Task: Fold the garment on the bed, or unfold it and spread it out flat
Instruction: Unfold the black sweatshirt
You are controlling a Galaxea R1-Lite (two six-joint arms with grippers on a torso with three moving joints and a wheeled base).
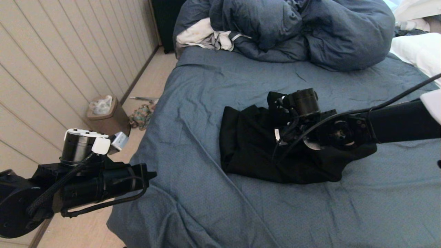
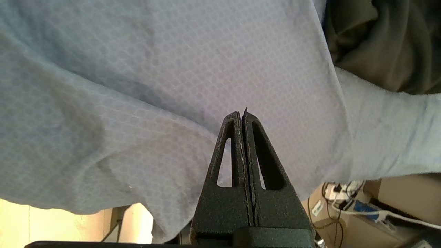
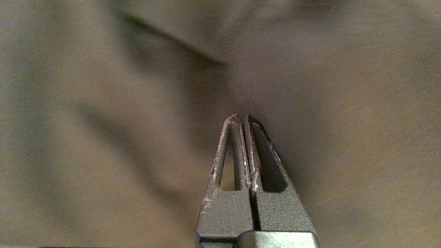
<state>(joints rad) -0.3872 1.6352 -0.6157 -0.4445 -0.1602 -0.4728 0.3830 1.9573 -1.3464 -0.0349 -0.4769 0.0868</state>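
Observation:
The black garment (image 1: 248, 144) lies bunched in a rough rectangle on the bed (image 1: 206, 103), on its blue-grey sheet. My right arm reaches in from the right above it. The right gripper (image 1: 275, 103) hangs over the garment's far part, shut, perhaps with a thin pinch of the fabric between its fingers. In the right wrist view the gripper (image 3: 243, 117) points at dark fabric (image 3: 120, 103) that fills the frame; I cannot tell whether the tips touch it. My left gripper (image 1: 151, 175) is shut and empty beside the bed's left edge. The left wrist view shows this gripper (image 2: 243, 113) over the sheet (image 2: 155, 69), with the garment (image 2: 379, 44) beyond.
A puffy blue-grey duvet (image 1: 310, 31) is heaped at the bed's far end, with a white and grey cloth (image 1: 206, 36) next to it. A white pillow (image 1: 420, 51) lies at far right. On the floor left of the bed stand a brown bin (image 1: 106, 119) and a colourful bundle (image 1: 141, 115).

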